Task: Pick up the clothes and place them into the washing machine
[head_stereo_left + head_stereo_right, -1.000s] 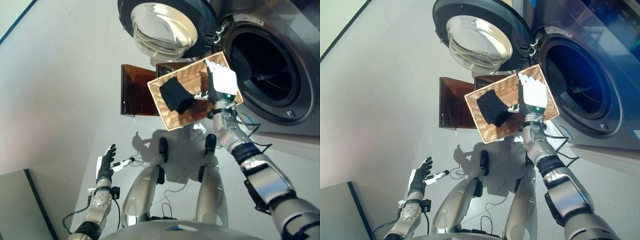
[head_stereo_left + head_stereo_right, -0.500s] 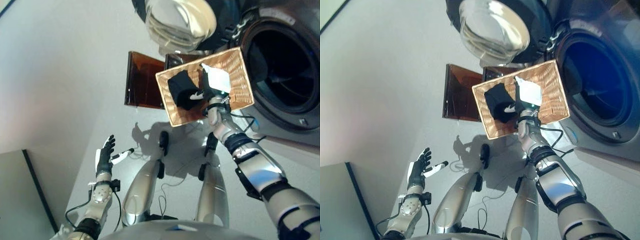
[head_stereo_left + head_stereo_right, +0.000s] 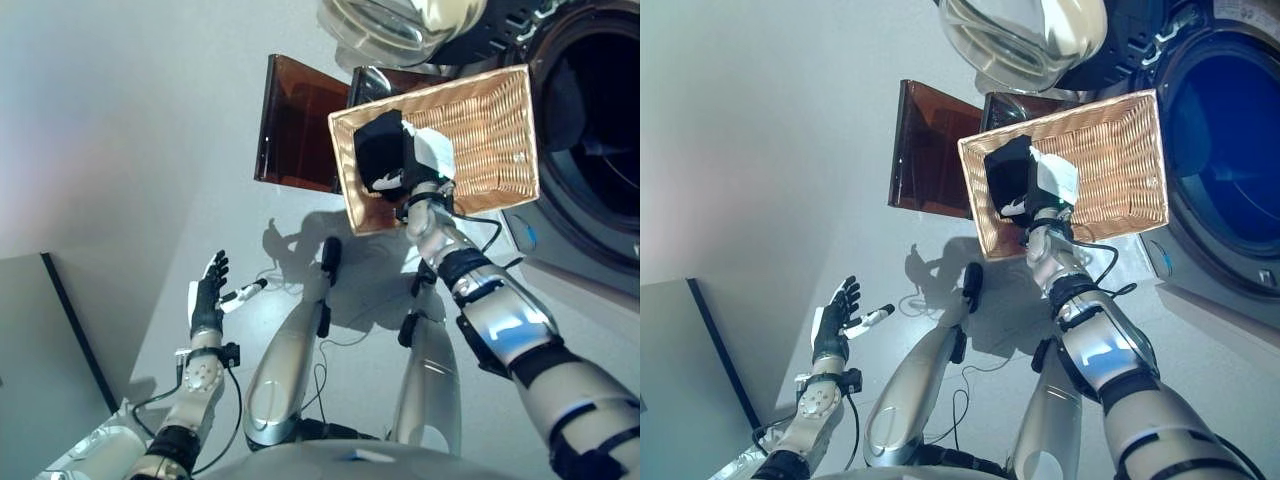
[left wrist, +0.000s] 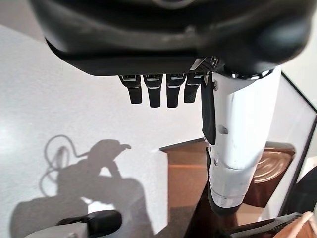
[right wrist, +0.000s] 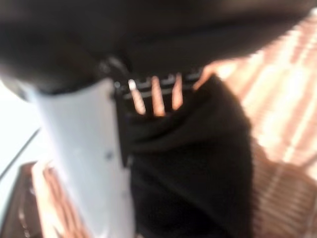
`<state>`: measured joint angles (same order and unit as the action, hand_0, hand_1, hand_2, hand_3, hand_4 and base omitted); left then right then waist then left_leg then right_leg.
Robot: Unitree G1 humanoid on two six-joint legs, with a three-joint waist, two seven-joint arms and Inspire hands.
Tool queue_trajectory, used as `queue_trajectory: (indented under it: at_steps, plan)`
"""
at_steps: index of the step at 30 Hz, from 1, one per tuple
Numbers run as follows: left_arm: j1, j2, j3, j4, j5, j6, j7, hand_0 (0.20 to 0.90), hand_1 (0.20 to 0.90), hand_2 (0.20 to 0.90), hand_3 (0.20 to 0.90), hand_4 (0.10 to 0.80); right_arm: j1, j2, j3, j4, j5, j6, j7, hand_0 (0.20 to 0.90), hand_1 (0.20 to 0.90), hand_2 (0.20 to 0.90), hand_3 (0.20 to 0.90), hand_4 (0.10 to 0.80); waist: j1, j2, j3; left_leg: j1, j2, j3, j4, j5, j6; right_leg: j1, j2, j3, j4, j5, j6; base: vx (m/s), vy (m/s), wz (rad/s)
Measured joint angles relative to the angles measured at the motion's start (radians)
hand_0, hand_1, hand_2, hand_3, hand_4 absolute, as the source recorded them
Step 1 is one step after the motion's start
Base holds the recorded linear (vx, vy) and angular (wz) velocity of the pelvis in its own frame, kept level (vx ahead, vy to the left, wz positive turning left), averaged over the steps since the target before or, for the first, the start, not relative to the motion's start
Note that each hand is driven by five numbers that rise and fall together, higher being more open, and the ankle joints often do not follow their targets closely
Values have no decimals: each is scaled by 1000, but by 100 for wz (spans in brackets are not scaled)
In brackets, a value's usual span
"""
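Black garment (image 3: 378, 150) sits in the wicker basket (image 3: 490, 120), right robot hand (image 3: 405, 178) on it, grip unclear. Left robot hand (image 3: 207, 297) open, idle. Washing machine (image 3: 600, 130) not loaded yet.

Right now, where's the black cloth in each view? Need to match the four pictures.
Left eye view: black cloth at the basket's left end, under the right hand.
Right eye view: black cloth at the same end of the basket.
Left wrist view: not in it.
Right wrist view: black cloth fills the middle, past the fingers.
Shared landmark: the wicker basket.
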<state>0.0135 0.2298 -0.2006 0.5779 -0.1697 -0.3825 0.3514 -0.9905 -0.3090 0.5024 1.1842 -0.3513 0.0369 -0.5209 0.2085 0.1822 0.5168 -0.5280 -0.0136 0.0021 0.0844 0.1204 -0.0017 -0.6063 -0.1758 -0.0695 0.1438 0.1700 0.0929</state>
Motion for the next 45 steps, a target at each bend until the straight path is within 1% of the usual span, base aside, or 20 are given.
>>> queue_trajectory:
  at_steps: [4, 6, 13, 16, 24, 25, 26, 27, 28, 33, 41, 45]
  plan:
    - [0, 17, -4, -24, -1, -5, 8, 900, 900, 900, 900, 800, -40, 9, 7, 63, 7, -13, -1, 900, 900, 900, 900, 800, 3, 0, 0, -7, 0, -2, 0, 4, -1, -10, 0, 0, 4, 0, 0, -18, 13, 5]
    - [0, 32, -12, -65, -1, -10, 8, 900, 900, 900, 900, 800, -86, 7, 7, 118, 8, -16, -1, 900, 900, 900, 900, 800, 11, 0, 0, -28, 0, -4, -1, 11, -4, -34, 0, -1, 11, -1, 0, -20, 8, 8]
    - [1, 43, -14, -94, -2, -14, 6, 900, 900, 900, 900, 800, -152, -1, 7, 195, 28, -14, 3, 900, 900, 900, 900, 800, 33, 1, 0, -66, -1, -23, 0, 21, -12, -66, -2, -15, 19, -7, 0, -13, 5, 11]
    - [0, 51, -15, -117, -3, -14, 3, 900, 900, 900, 900, 800, -164, -34, 7, 213, 29, -12, 22, 900, 900, 900, 900, 800, 58, 1, -1, -79, -1, -35, -2, 26, -13, -80, -4, -27, 36, -8, -9, -13, 17, 9]
    - [-1, 62, -14, -138, -8, -14, -3, 900, 900, 900, 900, 800, -183, -79, 7, 217, 27, 0, 43, 900, 900, 900, 900, 800, 81, 2, -1, -104, -3, -47, 0, 32, -14, -106, -9, -37, 52, -18, -13, 3, 10, 4]
    - [-1, 62, -14, -147, -10, -14, -4, 900, 900, 900, 900, 800, -186, -84, 7, 218, 27, 8, 43, 524, 524, 524, 524, 531, 81, 2, -1, -105, -4, -50, 0, 33, -14, -106, -10, -38, 55, -21, -10, 0, 0, 0]
    - [-1, 62, -14, -152, -11, -14, -4, 900, 900, 900, 900, 800, -187, -81, 7, 220, 27, 9, 43, 524, 524, 524, 524, 531, 82, 2, -1, -105, -4, -50, 0, 33, -14, -107, -10, -38, 57, -22, -9, 0, 0, 0]
    - [-1, 62, -14, -160, -11, -14, -4, 900, 900, 900, 900, 800, -190, -81, 7, 223, 26, 9, 42, 329, 329, 329, 329, 392, 83, 2, -1, -106, -5, -50, 0, 34, -14, -112, -13, -38, 64, -25, -9, 0, 0, 0]
    - [-1, 62, -14, -164, -12, -14, -4, 900, 900, 900, 900, 800, -198, -84, 7, 224, 25, 9, 39, 200, 200, 200, 200, 300, 83, 2, -1, -109, -7, -50, 0, 36, -14, -117, -14, -36, 68, -26, -9, 0, 0, 0]
    - [-1, 62, -14, -173, -13, -14, -4, 900, 900, 900, 900, 800, -225, -105, 8, 225, -11, 33, 39, 200, 200, 200, 200, 300, 85, 2, -1, -111, -8, -51, -1, 38, -15, -121, -14, -35, 72, -26, -10, -3, 2, -1]
    - [-1, 62, -14, -176, -13, -14, -4, 900, 900, 900, 900, 800, -225, -97, 7, 227, -53, 70, 18, 200, 200, 200, 200, 300, 85, 2, -1, -111, -9, -49, -1, 38, -14, -126, -15, -30, 76, -21, -11, 1, 14, -5]
    - [-1, 62, -14, -176, -13, -14, -4, 900, 900, 900, 900, 800, -225, -96, -1, 227, -53, 73, 14, 200, 200, 200, 200, 300, 85, 2, -1, -110, -10, -46, 0, 38, -14, -126, -15, -28, 77, -21, -11, 8, 10, -7]
